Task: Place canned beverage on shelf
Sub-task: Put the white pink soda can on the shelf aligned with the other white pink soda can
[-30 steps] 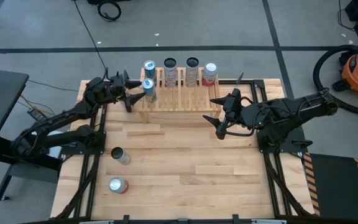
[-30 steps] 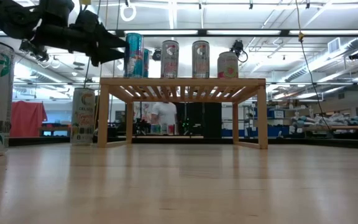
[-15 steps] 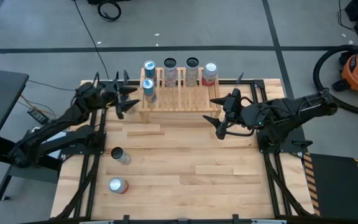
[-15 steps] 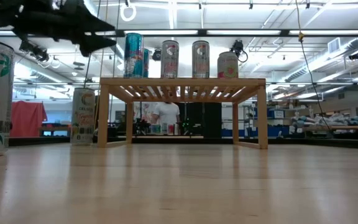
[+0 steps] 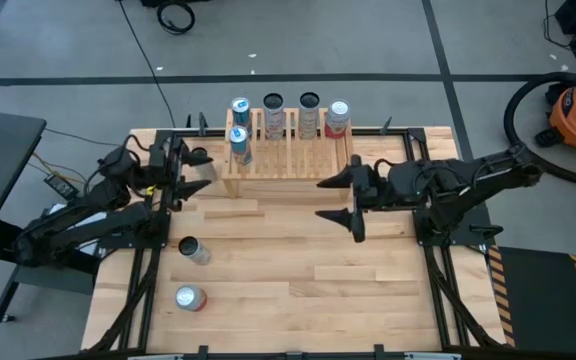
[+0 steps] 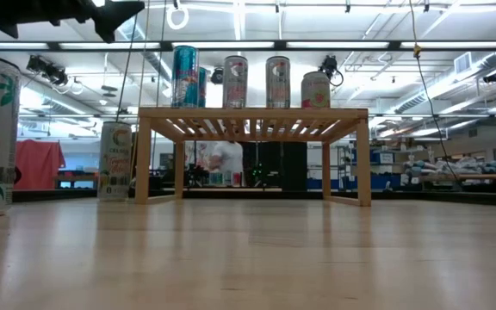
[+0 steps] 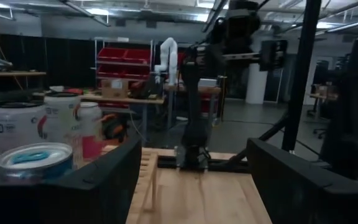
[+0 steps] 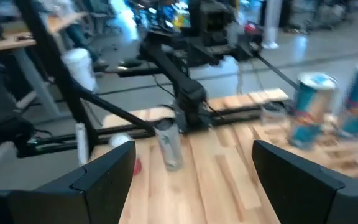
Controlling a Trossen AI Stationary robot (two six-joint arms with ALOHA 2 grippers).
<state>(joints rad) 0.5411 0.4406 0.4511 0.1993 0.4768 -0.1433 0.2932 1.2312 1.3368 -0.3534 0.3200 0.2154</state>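
Left end effector (image 5: 181,172) gapes empty beside shelf (image 5: 288,150).

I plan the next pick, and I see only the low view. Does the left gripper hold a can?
Observer: No. From above, the left gripper is open and empty, left of the shelf.
Operator: The right gripper does not show for me. Where is it?
Observer: The right gripper is over the table, in front of the shelf's right end, open and holding nothing.
Operator: How many cans are on the shelf?
Observer: Five. Four stand in the back row, and one blue can stands in front of them at the left end.
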